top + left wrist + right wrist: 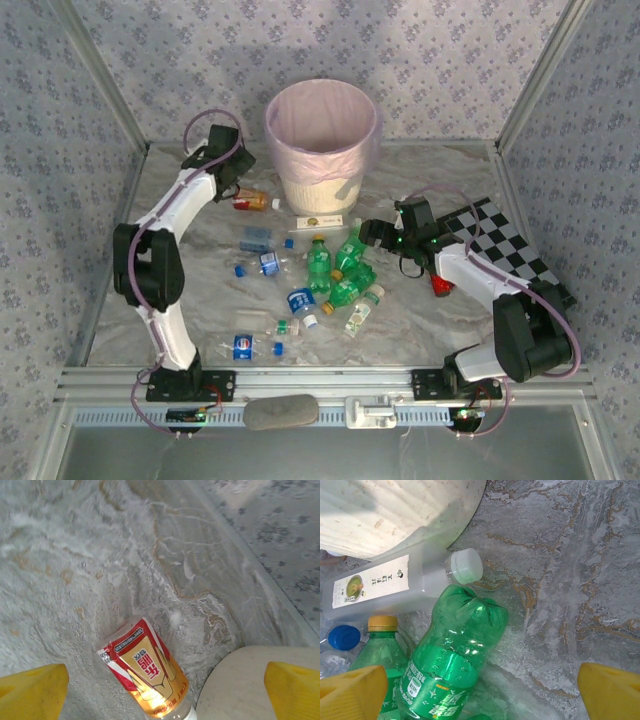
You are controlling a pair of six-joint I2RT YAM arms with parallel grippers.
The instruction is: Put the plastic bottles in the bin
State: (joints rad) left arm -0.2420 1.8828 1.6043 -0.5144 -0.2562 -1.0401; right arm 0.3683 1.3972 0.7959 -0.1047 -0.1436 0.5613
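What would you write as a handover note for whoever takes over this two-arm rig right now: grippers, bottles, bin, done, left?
Left gripper: open, empty, over the orange-red labelled plastic bottle lying beside the round cream bin with pink liner.
Right gripper: open, empty, over the green plastic bottles.
Bin: no bottle visible inside.
Clear blue-labelled bottles lie mid-table.
Done: nothing. Left: every bottle.

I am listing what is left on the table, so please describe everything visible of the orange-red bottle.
The orange-red bottle is small, of clear plastic, amber inside, with a red and gold label and a whitish cap. It lies on its side on the marbled table, cap toward the bin. The open left pincer hangs above, not touching it.
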